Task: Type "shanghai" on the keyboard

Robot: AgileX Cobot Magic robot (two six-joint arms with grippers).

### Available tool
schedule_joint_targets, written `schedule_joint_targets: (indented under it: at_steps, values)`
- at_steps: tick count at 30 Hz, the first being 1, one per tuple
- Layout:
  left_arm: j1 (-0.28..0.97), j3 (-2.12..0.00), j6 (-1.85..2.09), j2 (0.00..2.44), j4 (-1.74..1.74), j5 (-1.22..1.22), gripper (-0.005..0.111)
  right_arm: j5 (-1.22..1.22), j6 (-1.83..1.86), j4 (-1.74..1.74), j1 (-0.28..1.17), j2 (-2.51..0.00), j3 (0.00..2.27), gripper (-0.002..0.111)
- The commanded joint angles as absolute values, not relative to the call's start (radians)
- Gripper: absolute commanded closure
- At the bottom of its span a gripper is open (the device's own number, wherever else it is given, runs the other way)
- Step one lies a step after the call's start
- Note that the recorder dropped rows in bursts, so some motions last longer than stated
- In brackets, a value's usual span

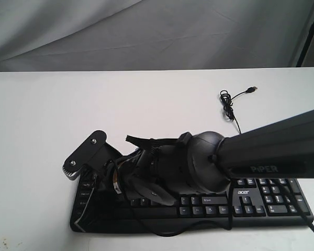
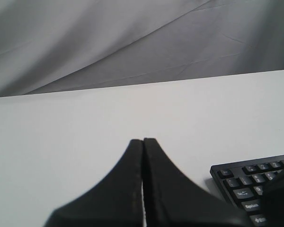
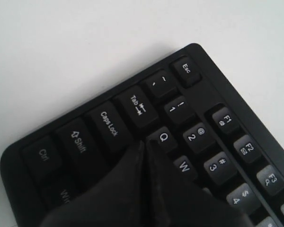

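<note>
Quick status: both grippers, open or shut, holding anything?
Left gripper: shut, holding nothing.
Right gripper: shut, holding nothing, tips near the Q key of the wide flat black plastic keyboard.

The keyboard (image 1: 261,201) lay on the table (image 1: 68,104) along its near edge. The cable (image 1: 233,102) lay behind it, farther right. The right arm (image 1: 272,151) reached from the right over the keys, with the right gripper (image 3: 146,143) above the left end, by the Q key (image 3: 164,137).

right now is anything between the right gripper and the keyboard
Nothing visible. The shut right gripper has its tip directly over the keyboard, next to the Q key, with only keys beneath it.
</note>
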State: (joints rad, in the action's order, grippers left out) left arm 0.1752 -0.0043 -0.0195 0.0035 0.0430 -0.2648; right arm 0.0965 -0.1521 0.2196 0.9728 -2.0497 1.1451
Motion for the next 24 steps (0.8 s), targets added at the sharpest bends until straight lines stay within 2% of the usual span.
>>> schedule_joint_targets:
  at_steps: [1,11,17,24]
  values:
    - [0.179,0.000,-0.022,0.000,0.048,-0.259,0.107,0.093,-0.141,0.218,0.966,-2.055,1.149,0.108]
    - [0.179,0.000,-0.022,0.000,0.048,-0.259,0.107,0.087,-0.139,0.229,0.966,-2.004,1.149,0.108]
    - [0.179,0.000,-0.022,0.000,0.048,-0.259,0.107,0.173,-0.136,0.257,0.964,-1.934,1.142,0.108]
    - [0.179,0.000,-0.022,0.000,0.048,-0.259,0.107,0.081,-0.141,0.230,0.883,-1.855,0.982,0.108]
